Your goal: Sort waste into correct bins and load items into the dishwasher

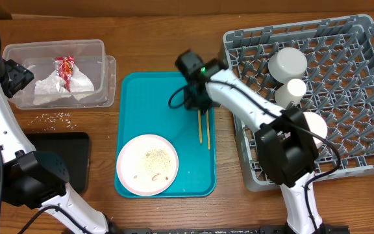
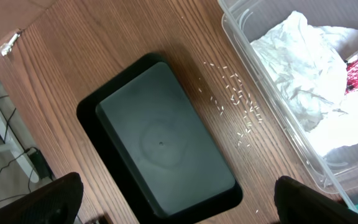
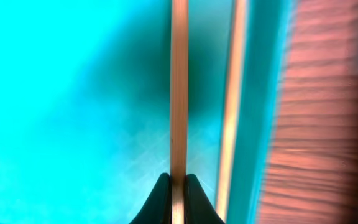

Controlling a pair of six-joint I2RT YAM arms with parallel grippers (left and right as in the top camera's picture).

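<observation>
Chopsticks (image 1: 204,127) lay side by side on the teal tray (image 1: 135,97), right by its edge nearest the dish rack (image 1: 239,45). We had our right fingers (image 3: 159,199) pinched together on one of them, probably to carry it racksides. Our left fingers (image 2: 55,199) hung wide apart over the black tray (image 2: 160,143), holding nothing.

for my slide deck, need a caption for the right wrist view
Right gripper shut on one chopstick, the second chopstick alongside, teal tray beneath.
</observation>
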